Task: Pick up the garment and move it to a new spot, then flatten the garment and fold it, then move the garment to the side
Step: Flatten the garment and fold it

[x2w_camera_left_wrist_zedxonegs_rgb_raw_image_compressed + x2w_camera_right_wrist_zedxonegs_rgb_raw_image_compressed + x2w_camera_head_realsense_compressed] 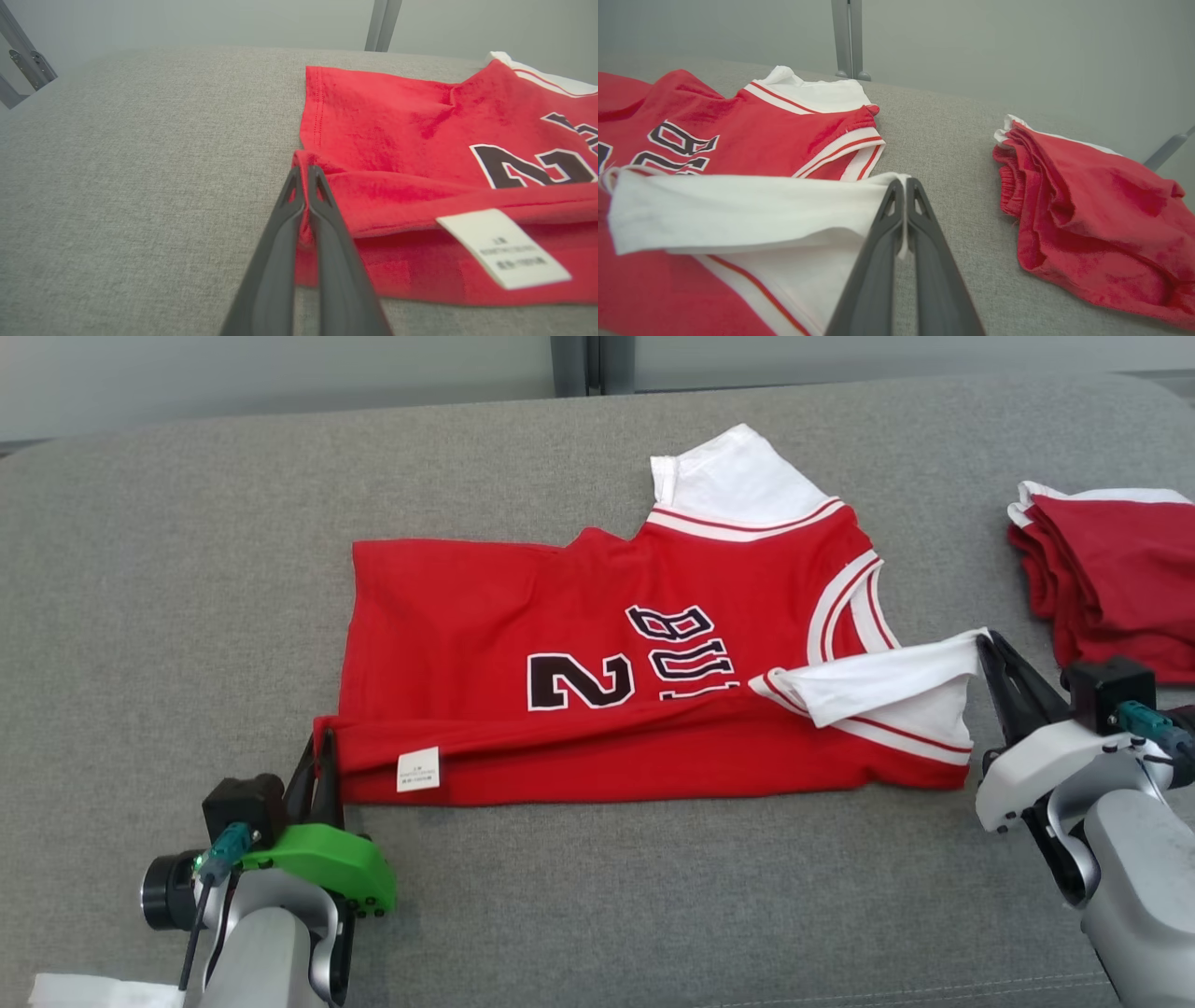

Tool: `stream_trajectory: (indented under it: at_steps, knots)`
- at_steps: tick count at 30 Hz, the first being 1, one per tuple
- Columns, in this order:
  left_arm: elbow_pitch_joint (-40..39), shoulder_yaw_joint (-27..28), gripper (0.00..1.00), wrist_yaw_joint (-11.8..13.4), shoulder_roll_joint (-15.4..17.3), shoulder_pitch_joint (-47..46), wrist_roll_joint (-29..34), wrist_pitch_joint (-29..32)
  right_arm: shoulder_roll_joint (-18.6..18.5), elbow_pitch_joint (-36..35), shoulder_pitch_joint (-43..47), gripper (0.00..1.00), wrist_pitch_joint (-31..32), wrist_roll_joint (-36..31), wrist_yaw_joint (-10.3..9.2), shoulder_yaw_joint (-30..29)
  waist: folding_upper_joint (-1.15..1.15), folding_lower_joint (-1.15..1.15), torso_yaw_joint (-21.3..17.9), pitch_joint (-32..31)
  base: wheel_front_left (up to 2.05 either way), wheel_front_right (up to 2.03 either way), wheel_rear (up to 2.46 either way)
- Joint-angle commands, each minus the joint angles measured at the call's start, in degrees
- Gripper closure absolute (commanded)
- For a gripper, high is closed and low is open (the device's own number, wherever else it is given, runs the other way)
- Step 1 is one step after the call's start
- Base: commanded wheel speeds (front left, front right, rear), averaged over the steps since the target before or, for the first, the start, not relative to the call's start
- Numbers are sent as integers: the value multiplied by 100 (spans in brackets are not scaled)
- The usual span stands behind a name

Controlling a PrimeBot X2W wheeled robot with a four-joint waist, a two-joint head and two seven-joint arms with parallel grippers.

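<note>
- The left gripper [319, 739] has its two dark fingers pressed together on the near corner of the red jersey [560, 644], at the hem end.
- The left wrist view shows the pinch close up: a thin ridge of red cloth runs between the fingers [327, 219], and the corner bunches up just past their tips.
- Just to that gripper's right, a white care label [504, 247] lies face up on a turned-over band of the jersey. Beyond it are the black numerals.
- The head view adds a green cover [327, 863] behind the left fingers, and a scrap of something white [84, 989] behind that arm at the picture's edge.
- The right gripper [985, 639] is likewise closed, its tips clamped on the edge of the near white sleeve [887, 681].
- The right wrist view shows white cloth caught between the fingers [878, 252], with the sleeve stretching away to their left, lifted over the red body.
- Further left and ahead of the right gripper lies the far white sleeve [817, 93], flat beside the striped neckline.
- Off to the right gripper's right, apart from the jersey, sits a second red garment [1087, 224], loosely folded with a white edge.
- Seen from the head, the jersey stretches between the two grippers on a grey cushion [187, 569], its near long edge folded over.
</note>
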Motion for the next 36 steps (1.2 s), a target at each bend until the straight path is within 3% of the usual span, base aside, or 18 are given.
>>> stream_trajectory:
  at_steps: [1,7,8,9,10,14,19,28,36]
  knots:
    - [24,1,100,37,43,-139,-26,2,1,51,-114,100,2,-49,-14,8,0,0,64,219,0,0,0]
    - [150,-118,100,114,43,-446,-34,2,15,306,-535,100,2,-193,-14,50,0,0,123,445,0,0,0]
    - [144,-149,73,122,41,-498,12,2,25,359,-587,85,2,-227,-14,18,0,0,129,474,0,0,0]
    - [118,-152,28,132,43,-528,-9,2,48,423,-627,29,2,-260,-14,11,0,0,136,492,0,0,0]
    - [61,-158,0,155,43,-545,-27,2,98,420,-691,0,2,-275,-14,-28,0,0,138,507,0,0,0]
    - [-334,-106,0,285,38,-514,17,2,193,92,-785,0,2,-420,-14,-479,0,0,135,540,0,0,0]
    - [-775,-84,0,381,35,-185,31,3,398,-435,-292,0,2,-676,-13,-993,0,0,151,459,0,0,0]
    - [-977,-89,0,429,38,374,10,2,567,-504,689,0,2,-422,-13,-801,0,0,77,255,0,0,0]
    - [-989,-148,0,407,39,586,-18,2,718,-147,959,0,2,-210,-13,-812,0,0,88,276,0,0,0]
